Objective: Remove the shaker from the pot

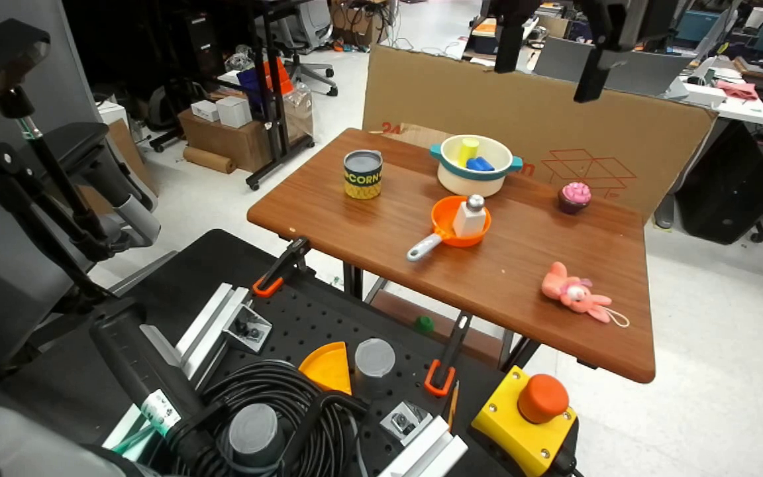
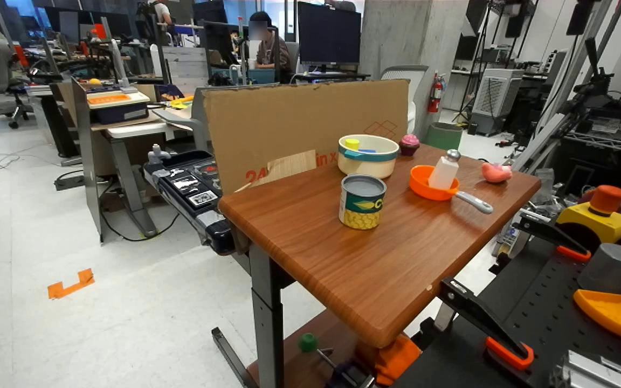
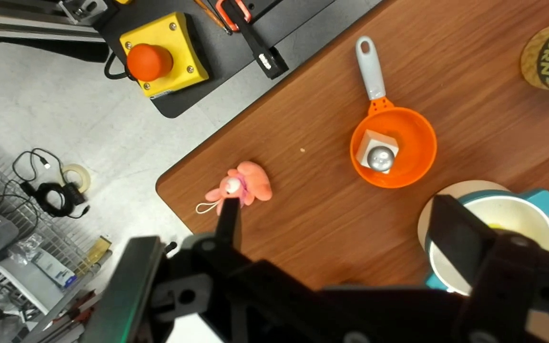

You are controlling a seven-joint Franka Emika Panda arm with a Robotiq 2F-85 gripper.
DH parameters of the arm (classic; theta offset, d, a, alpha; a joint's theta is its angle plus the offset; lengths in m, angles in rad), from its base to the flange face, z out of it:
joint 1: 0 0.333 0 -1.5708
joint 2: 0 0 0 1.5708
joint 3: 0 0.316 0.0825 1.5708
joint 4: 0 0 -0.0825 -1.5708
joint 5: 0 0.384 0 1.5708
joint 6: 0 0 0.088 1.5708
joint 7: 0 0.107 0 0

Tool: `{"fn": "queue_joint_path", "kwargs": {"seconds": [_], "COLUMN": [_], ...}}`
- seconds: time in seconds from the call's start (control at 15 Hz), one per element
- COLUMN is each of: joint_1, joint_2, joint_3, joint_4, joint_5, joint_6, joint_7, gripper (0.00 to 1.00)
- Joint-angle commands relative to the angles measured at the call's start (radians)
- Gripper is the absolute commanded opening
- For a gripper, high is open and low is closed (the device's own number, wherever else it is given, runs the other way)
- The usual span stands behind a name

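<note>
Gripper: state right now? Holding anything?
Gripper: open, jaws wide apart, holding nothing; the shaker sits in the pot.

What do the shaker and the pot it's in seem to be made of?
The shaker: smooth, whitish, flat-sided body, perhaps plastic or glass, can't tell which; domed cap probably polished metal, given its silvery gleam. The pot: likely smooth plastic, judging by its even, bright orange; its evenly grey handle looks plastic too.
</note>
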Motion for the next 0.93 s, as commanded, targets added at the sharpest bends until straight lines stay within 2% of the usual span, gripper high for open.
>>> {"fn": "queue_joint_path", "kwargs": {"seconds": [0.0, 0.33, 0.67, 0.87], "joint_1": [0.029, 0.07, 0.117, 0.131], "joint_2": [0.111, 0.213, 0.266, 0.281], "joint_3": [-0.016, -0.019, -0.014, -0.018], "joint_4": [0.072, 0.124, 0.15, 0.157], "joint_5": [-0.005, 0.003, -0.012, 0.006], "joint_6": [0.001, -0.001, 0.004, 0.004], "joint_7": [-0.028, -0.083, -0.142, -0.223], "gripper": [1.0, 1.0, 1.0, 1.0]}}
